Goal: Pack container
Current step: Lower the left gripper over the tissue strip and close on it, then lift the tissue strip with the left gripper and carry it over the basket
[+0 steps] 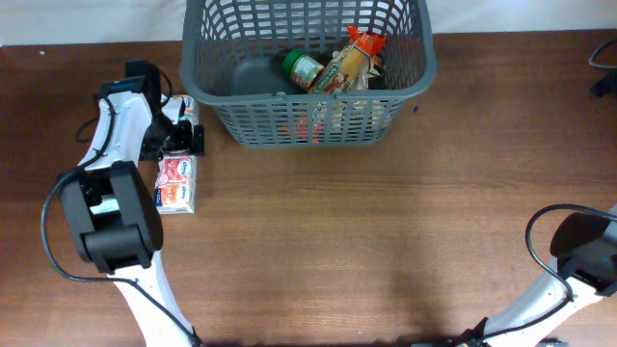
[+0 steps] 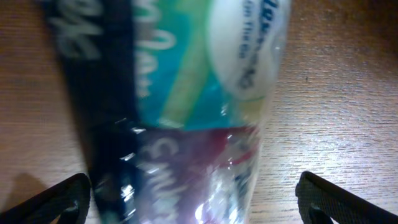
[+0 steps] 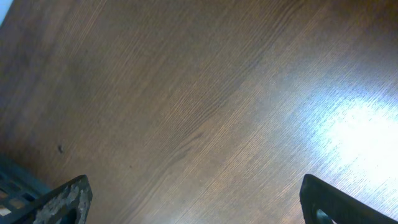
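The dark grey lattice basket [image 1: 241, 120] stands at the back centre. It holds a green-lidded jar [image 1: 304, 69] and an orange and yellow packet [image 1: 355, 60]. A soft plastic pack [image 1: 176, 183] with red, teal and white print lies on the table left of the basket. My left gripper [image 1: 183, 138] is down over it. In the left wrist view the pack [image 2: 180, 93] fills the space between the spread fingers of my left gripper [image 2: 193, 202]; the jaws are open. My right gripper [image 3: 196, 202] is open and empty above bare wood.
The table is brown wood [image 1: 366, 241]. The right arm's base [image 1: 583, 251] sits at the front right. A corner of the basket [image 3: 15, 180] shows at the lower left of the right wrist view. A dark cable [image 1: 603, 58] hangs at the far right edge.
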You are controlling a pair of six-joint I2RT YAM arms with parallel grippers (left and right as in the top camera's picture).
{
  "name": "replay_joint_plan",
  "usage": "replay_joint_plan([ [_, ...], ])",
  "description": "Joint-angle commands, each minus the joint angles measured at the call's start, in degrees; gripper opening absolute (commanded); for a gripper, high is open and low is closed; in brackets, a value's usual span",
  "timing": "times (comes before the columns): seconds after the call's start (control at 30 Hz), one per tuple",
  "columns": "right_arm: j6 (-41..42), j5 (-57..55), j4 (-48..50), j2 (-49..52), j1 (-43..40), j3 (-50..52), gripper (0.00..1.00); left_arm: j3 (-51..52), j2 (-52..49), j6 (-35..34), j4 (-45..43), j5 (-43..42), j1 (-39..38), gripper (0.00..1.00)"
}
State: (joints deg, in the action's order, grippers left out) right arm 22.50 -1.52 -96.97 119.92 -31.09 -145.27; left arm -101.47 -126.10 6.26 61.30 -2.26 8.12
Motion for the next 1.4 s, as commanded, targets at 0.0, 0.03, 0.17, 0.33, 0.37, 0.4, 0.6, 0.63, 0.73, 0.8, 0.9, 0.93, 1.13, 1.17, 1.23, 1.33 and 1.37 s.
replay_joint_plan([
  [0.0,0.0,-0.9,-0.3,-0.5,-0.2,0.0,0.99,-0.6,-0.5,0.7,0.4,0.4,-0.5,0.99],
  [0.03,0.0,-0.9,-0.3,-0.5,-0.2,0.0,0.99,-0.6,-0.6,0.7,0.3,0.4,-0.5,0.99],
  [0.17,0.0,-0.9,-0.3,-0.5,-0.2,0.0,0.99,-0.6,-0.6,0.7,0.4,0.6,-0.5,0.99],
  [0.33,0.0,-0.9,-0.3,-0.5,-0.2,0.0,0.99,-0.6,-1.1,0.7,0.6,0.8,-0.5,0.99],
  [0.37,0.0,-0.9,-0.3,-0.5,-0.2,0.0,0.99,-0.6,-1.5,0.7,0.8,0.8,-0.5,0.99],
  [0.4,0.0,-0.9,-0.3,-0.5,-0.2,0.0,0.99,-0.6,-1.7,0.7,0.9,0.8,-0.5,0.99],
  [0.6,0.0,-0.9,-0.3,-0.5,-0.2,0.0,0.99,-0.6,-5.0,0.7,2.5,0.8,-0.5,0.99],
  [0.63,0.0,-0.9,-0.3,-0.5,-0.2,0.0,0.99,-0.6,-5.0,0.7,2.6,0.8,-0.5,0.99],
  [0.73,0.0,-0.9,-0.3,-0.5,-0.2,0.0,0.99,-0.6,-5.1,0.7,2.4,1.0,-0.5,0.99],
  [0.8,0.0,-0.9,-0.3,-0.5,-0.2,0.0,0.99,-0.6,-5.1,0.7,2.3,1.8,-0.5,1.0],
  [0.9,0.0,-0.9,-0.3,-0.5,-0.2,0.0,0.99,-0.6,-5.1,0.3,2.4,3.7,-0.5,0.79],
  [0.93,0.0,-0.9,-0.3,-0.5,-0.2,0.0,0.99,-0.6,-5.1,0.2,2.3,3.9,-0.5,0.7],
  [1.13,0.0,-0.9,-0.3,-0.5,-0.2,0.0,0.99,-0.6,-5.1,-4.3,1.6,8.8,-0.5,0.02],
  [1.17,0.0,-0.9,-0.3,-0.5,-0.2,0.0,0.99,-0.6,-5.1,-4.3,1.7,8.8,-0.5,0.02],
  [1.23,0.0,-0.9,-0.3,-0.5,-0.2,0.0,0.99,-0.6,-5.0,-4.7,1.7,8.8,-0.5,0.02],
  [1.33,0.0,-0.9,-0.3,-0.5,-0.2,0.0,0.99,-2.4,-4.6,-9.5,2.7,8.8,-0.4,0.02],
  [1.37,0.0,-0.9,-0.3,-0.5,-0.2,0.0,0.99,-4.0,-4.3,-11.7,3.5,8.8,-0.2,0.02],
])
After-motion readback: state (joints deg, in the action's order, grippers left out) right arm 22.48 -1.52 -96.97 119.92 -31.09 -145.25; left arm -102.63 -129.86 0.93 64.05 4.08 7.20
